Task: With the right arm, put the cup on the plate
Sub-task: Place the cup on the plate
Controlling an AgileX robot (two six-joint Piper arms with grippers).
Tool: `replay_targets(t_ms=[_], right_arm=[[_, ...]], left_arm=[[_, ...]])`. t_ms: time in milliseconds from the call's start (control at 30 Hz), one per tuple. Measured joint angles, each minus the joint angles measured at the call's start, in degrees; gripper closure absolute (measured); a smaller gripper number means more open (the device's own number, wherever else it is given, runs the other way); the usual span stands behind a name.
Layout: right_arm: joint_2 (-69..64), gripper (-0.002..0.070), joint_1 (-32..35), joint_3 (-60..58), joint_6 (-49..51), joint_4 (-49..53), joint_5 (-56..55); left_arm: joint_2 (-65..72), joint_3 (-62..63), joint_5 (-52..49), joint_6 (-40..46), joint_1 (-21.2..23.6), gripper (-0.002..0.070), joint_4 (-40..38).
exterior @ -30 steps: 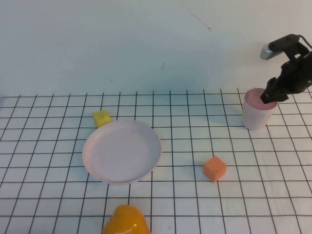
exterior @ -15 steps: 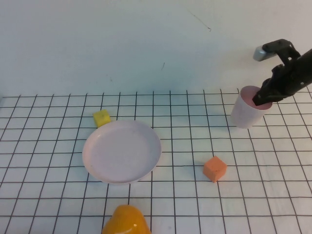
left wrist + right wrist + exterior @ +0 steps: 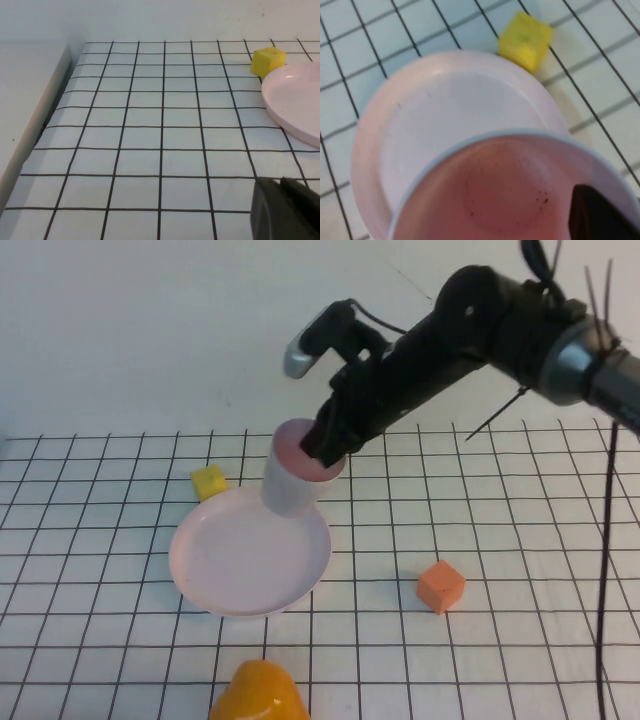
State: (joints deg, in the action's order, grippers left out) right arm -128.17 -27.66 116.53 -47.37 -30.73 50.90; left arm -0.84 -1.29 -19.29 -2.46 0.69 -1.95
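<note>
High view: right gripper (image 3: 325, 448) clamped on rim of cup (image 3: 293, 480), held tilted over far edge of plate (image 3: 250, 550). Risk: released tilted or this near the edge, cup may tip off. Left gripper (image 3: 285, 210) raised above table; fingers' state unclear.

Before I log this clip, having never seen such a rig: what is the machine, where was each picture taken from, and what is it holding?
It is a robot with two arms, each ending in a claw. One picture looks down from a raised camera; the other two come from wrist cameras. The right claw grips the rim of a pink cup, tilted over the far edge of the plate. The left claw shows only as a dark shape well above the table. Also there: a yellow cube, an orange cube and an orange object.
</note>
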Motion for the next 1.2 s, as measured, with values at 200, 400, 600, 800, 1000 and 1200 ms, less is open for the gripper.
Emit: replay_targets(t_ms=[200, 400, 600, 800, 1000, 1200], right_arm=[[-3.0, 0.0643, -6.4, 0.0, -0.1, 0.5, -6.9], [-6.7, 0.0643, -7.0, 0.0, -0.1, 1.5, -7.6], [-7.9, 0.0583, -7.0, 0.0, 0.5, 1.6, -7.8], [-8.1, 0.0365, -7.0, 0.0, 0.7, 0.5, -7.8], [-6.6, 0.0316, -7.0, 0.0, 0.0, -1.3, -7.9], [0.0, 0.0314, -7.0, 0.0, -1.2, -0.3, -7.3]], left_arm=[[0.0, 0.0, 0.0, 0.0, 0.0, 0.0678, 0.0], [0.0, 0.0, 0.0, 0.0, 0.0, 0.0678, 0.0], [0.0, 0.0, 0.0, 0.0, 0.0, 0.0678, 0.0], [0.0, 0.0, 0.0, 0.0, 0.0, 0.0678, 0.0], [0.0, 0.0, 0.0, 0.0, 0.0, 0.0678, 0.0], [0.0, 0.0, 0.0, 0.0, 0.0, 0.0678, 0.0]])
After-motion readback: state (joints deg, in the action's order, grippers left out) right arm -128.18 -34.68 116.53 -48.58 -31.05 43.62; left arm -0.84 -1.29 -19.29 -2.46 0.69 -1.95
